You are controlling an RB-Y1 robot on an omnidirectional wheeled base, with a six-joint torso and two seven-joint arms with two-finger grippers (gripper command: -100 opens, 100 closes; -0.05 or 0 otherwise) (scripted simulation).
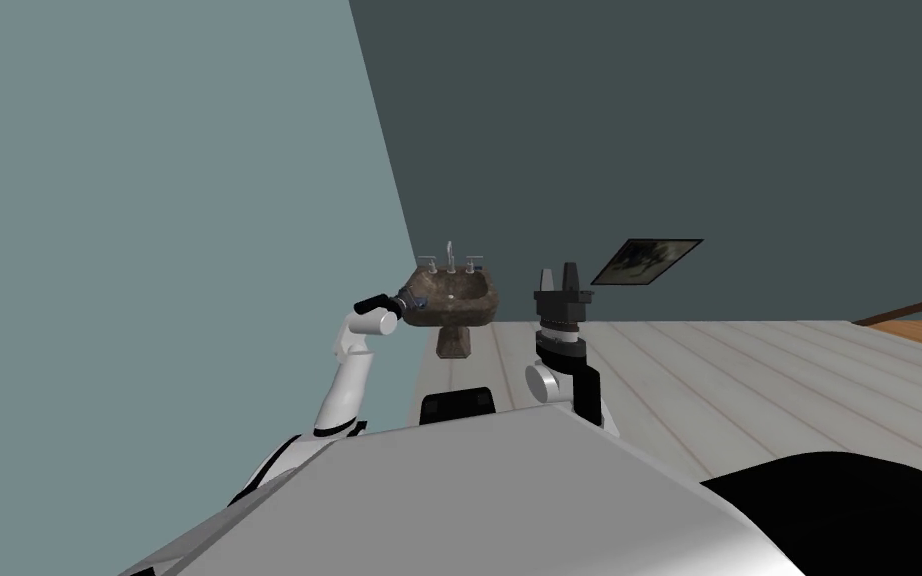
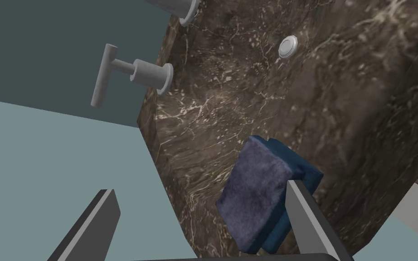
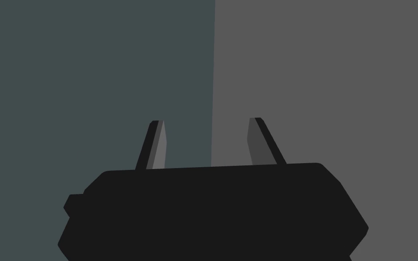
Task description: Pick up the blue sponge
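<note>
While the left arm (image 1: 349, 375) stretches out to the left side of the brown marbled sink (image 1: 477, 312), which stands on a pedestal (image 1: 455, 342) against the far wall, the left gripper (image 2: 201, 187) hangs released, its two blades spread wide and clamping nothing. The blue sponge (image 2: 258, 195) lies on the sink's marbled surface close to its left edge, with a fuzzy grey-blue face turned toward the gripper and a deeper blue layer behind it. It sits in the gap between the blades but far over to one side: one finger (image 2: 308, 217) crosses in front of the sponge's edge, and whether it touches there I cannot tell, while the other finger (image 2: 92, 226) stands well apart from it, out beyond the sink's rim with the pale blue-grey wall behind. Farther along the sink a grey tap handle (image 2: 131, 74) sticks out from the rim, and a small round grey cap (image 2: 288, 46) is set in the basin wall. In the head view a tall tap (image 1: 450, 252) rises at the far middle of the sink between two handles. The right gripper (image 1: 561, 280) is held upright to the right of the sink, well apart from the sponge, its blades likewise parted and empty. A dark framed picture (image 1: 646, 260) hangs on the far wall to the right of it
</note>
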